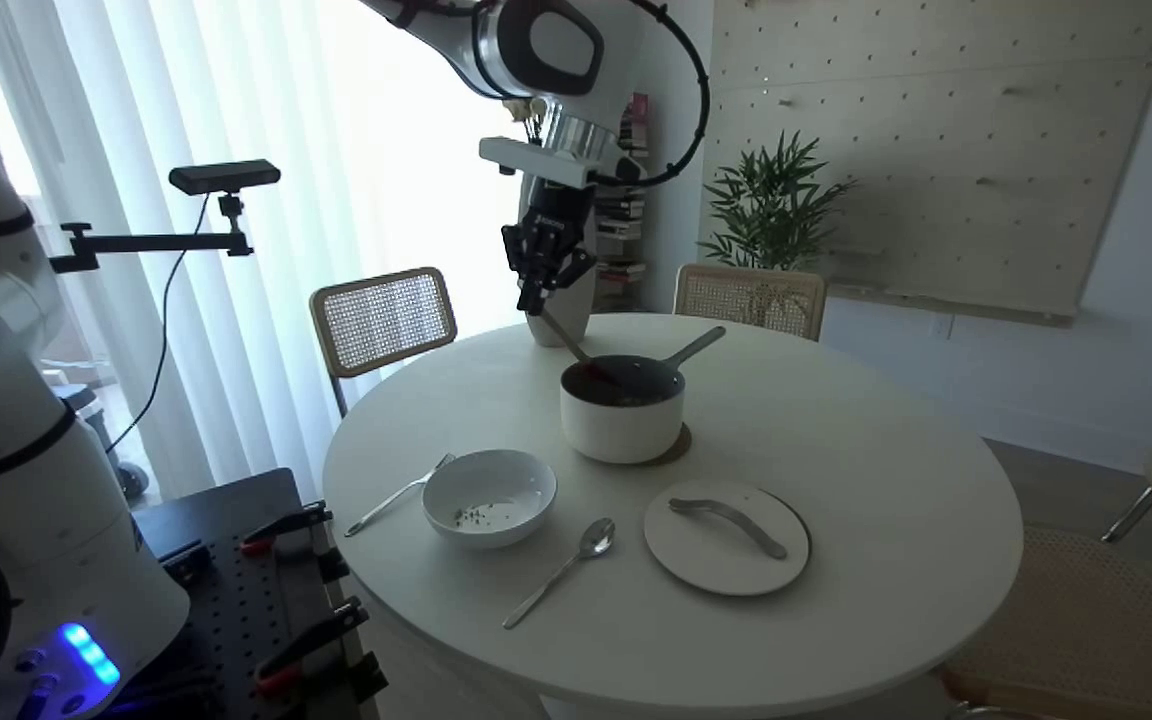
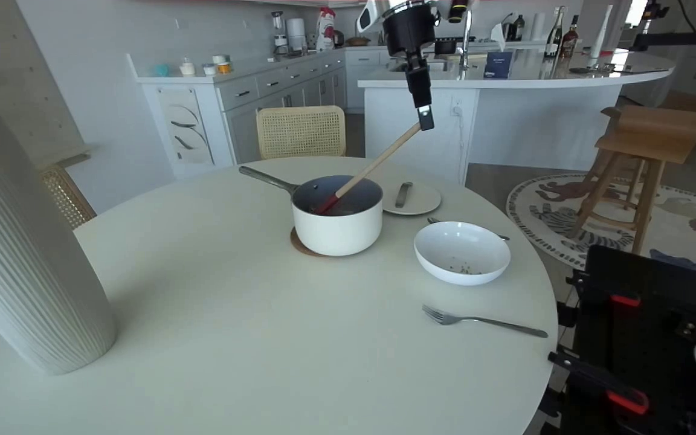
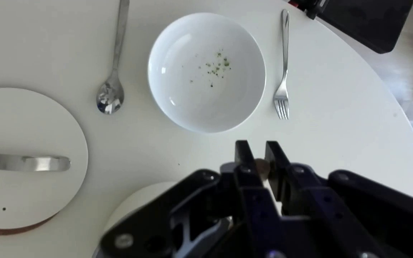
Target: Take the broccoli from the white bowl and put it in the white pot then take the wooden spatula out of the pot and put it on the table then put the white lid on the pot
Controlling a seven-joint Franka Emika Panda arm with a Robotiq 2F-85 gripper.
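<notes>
Wooden spatula [image 2: 376,162] slants into the white pot [image 2: 339,234], top pinched between 2 fingers [image 3: 243,153] of the gripper [image 3: 258,153].

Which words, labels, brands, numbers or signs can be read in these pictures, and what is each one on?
None can be read for certain.
Blue tissue box: any lettering is too small and blurred.
Two bottles on the kitchen island: labels too small.
Red-and-white bag: print too blurred.
Stacked books: spines too small and dim.
No lettering shows on the white pot, white bowl or white lid.
</notes>
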